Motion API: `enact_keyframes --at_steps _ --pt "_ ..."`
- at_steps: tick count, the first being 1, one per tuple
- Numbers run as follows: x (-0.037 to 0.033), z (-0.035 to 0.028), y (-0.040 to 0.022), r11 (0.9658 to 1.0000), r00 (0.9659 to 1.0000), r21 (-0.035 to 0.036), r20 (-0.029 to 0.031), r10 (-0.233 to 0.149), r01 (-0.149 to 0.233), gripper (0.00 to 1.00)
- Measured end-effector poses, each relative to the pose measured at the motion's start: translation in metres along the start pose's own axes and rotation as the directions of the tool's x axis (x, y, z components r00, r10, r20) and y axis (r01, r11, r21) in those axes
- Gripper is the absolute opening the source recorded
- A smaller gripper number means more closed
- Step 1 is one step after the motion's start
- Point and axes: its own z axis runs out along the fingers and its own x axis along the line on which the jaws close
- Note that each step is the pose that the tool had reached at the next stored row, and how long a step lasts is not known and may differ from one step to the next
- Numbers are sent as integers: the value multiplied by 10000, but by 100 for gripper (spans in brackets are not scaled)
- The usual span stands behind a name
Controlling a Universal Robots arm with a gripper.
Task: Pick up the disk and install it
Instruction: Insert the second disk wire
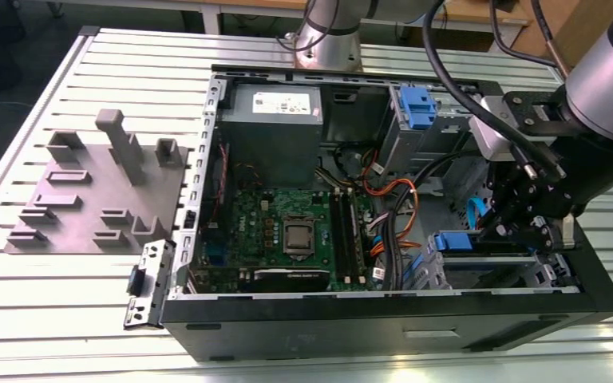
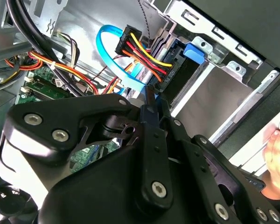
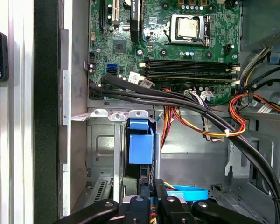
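— Silver-grey hard drive with the blue plastic bracket [image 1: 464,242]: where do you see it?

— You'll find it in the lower right of the exterior view. It sits in the metal drive bay of the open black computer case [image 1: 392,323], to the exterior view's right of the green motherboard [image 1: 285,231].

— And your black gripper [image 1: 525,231]?

— It hangs over that same bay, just beside the drive's end. In the second wrist view its fingers [image 2: 151,109] are drawn together, tips nearly meeting, most likely with something thin between them, close to the red and yellow power cable [image 2: 144,53] and the light-blue flat data cable [image 2: 109,56].

— Anything else you should know?

— A grey moulded fixture block [image 1: 93,191] lies on the slatted aluminium table [image 1: 61,319], at the left of the exterior view, close beside the case.
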Motion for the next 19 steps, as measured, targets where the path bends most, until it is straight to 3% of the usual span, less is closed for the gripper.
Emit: enact_keyframes --at_steps 7,19 --pt "3 -33 -1 10000 10000 0 -3 0 0 16" --pt "8 -2 0 10000 10000 -1 -7 0 0 16"
